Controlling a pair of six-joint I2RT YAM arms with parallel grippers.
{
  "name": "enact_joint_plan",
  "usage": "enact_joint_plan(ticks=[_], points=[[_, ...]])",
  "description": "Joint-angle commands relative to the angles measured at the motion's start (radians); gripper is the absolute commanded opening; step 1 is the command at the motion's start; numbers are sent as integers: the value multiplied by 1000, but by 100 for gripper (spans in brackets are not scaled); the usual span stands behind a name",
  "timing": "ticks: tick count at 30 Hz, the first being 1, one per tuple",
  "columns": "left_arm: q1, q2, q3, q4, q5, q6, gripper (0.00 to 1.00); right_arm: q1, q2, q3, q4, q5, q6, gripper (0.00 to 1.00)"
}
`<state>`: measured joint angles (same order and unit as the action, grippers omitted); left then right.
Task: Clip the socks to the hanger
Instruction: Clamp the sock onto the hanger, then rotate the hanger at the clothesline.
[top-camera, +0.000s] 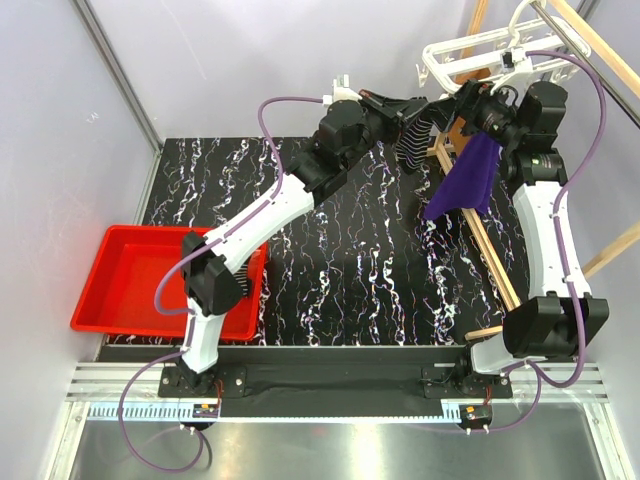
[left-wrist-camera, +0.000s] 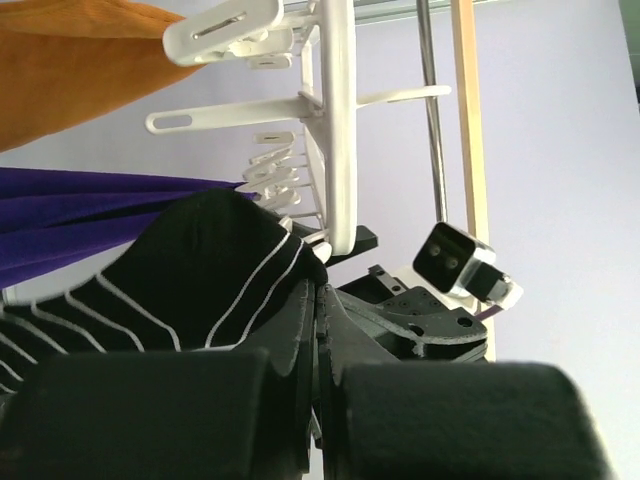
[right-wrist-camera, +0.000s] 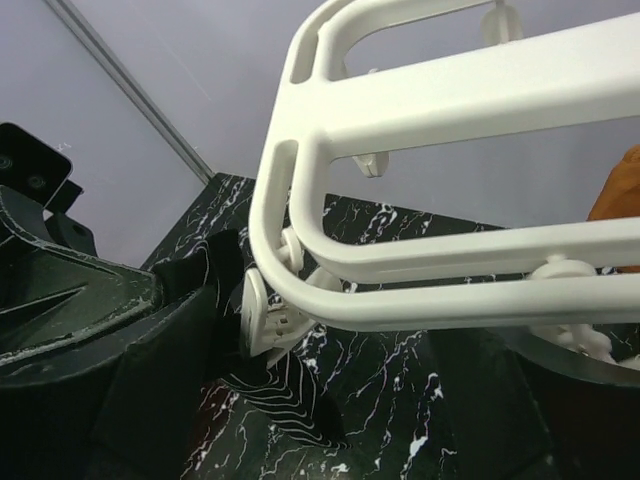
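The white hanger (top-camera: 470, 48) hangs from the wooden rack at the back right. One black striped sock (top-camera: 415, 135) hangs below its left end. My left gripper (top-camera: 410, 108) is shut on the sock's upper edge; in the left wrist view the sock (left-wrist-camera: 200, 270) drapes left of the closed jaws (left-wrist-camera: 320, 300), just under the hanger (left-wrist-camera: 338, 130). My right gripper (top-camera: 462, 108) is open, its fingers (right-wrist-camera: 100, 330) standing wide on either side of a white clip (right-wrist-camera: 262, 315). That clip sits on the sock (right-wrist-camera: 290, 390), below the hanger frame (right-wrist-camera: 450, 100).
A purple cloth (top-camera: 465, 180) and an orange cloth (left-wrist-camera: 70, 60) hang from the hanger's clips. A red tray (top-camera: 130, 280) sits at the table's left. Grey walls stand close behind the hanger.
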<state>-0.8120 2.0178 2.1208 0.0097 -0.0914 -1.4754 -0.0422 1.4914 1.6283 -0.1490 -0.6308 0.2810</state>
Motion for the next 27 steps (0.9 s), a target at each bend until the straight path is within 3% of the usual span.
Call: enact_joint_plan(ticks=[1, 2, 3, 6, 7, 11, 21, 27], points=[[0, -37, 4, 73, -21, 1, 2, 19, -69, 54, -12, -47, 37, 93], [0, -39, -1, 72, -21, 0, 10, 19, -68, 61, -21, -28, 40, 95], [2, -40, -10, 64, -21, -3, 31, 19, -69, 73, -40, -11, 52, 98], [7, -60, -42, 67, -21, 1, 51, 19, -68, 100, -82, 11, 69, 100], [5, -70, -56, 67, -24, 3, 63, 19, -66, 105, -90, 19, 75, 100], [10, -113, -129, 58, -42, 35, 78, 21, -68, 125, -124, 52, 95, 100], [23, -252, -366, 71, 18, 108, 80, 19, -86, 143, -219, 128, 116, 100], [25, -402, -510, 53, 113, 355, 80, 19, -120, 120, -253, 149, 96, 98]])
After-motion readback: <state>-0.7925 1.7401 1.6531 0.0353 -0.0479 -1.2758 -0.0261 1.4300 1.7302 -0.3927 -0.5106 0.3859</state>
